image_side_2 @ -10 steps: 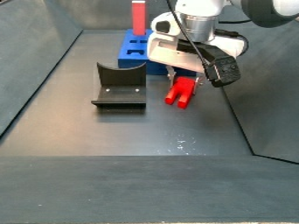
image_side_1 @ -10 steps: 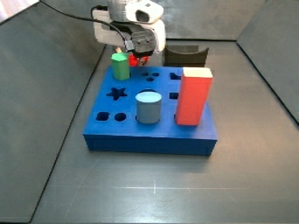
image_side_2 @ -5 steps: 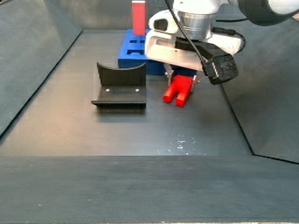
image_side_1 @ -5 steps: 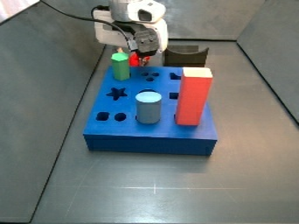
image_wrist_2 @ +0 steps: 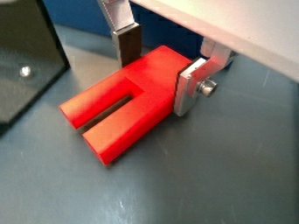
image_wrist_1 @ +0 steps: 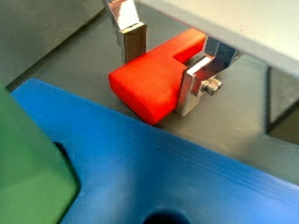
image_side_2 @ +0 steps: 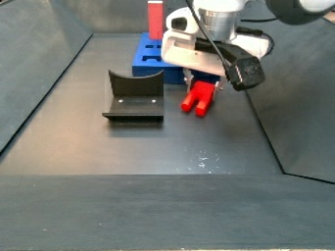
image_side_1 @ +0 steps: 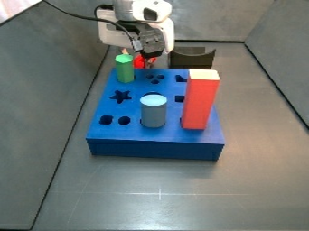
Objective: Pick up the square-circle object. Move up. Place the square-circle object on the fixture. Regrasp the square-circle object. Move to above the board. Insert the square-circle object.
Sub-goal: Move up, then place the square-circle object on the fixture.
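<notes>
Dark grey floor | claw low at board's 12 o'clock edge | plates straddle square-circle object, closed on it | step: pick-up | next: lift.

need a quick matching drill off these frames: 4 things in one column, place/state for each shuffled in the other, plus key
Things:
1. square-circle object
2. fixture
3. grey cylinder
4. gripper

Places or states:
A. stands upright on the board
B. on the floor beside the board, nothing on it
C. red, on the floor behind the board, between the silver fingers
D. low over the floor, one finger on each side of the red piece

Pairs: 1-C, 2-B, 3-A, 4-D
</notes>
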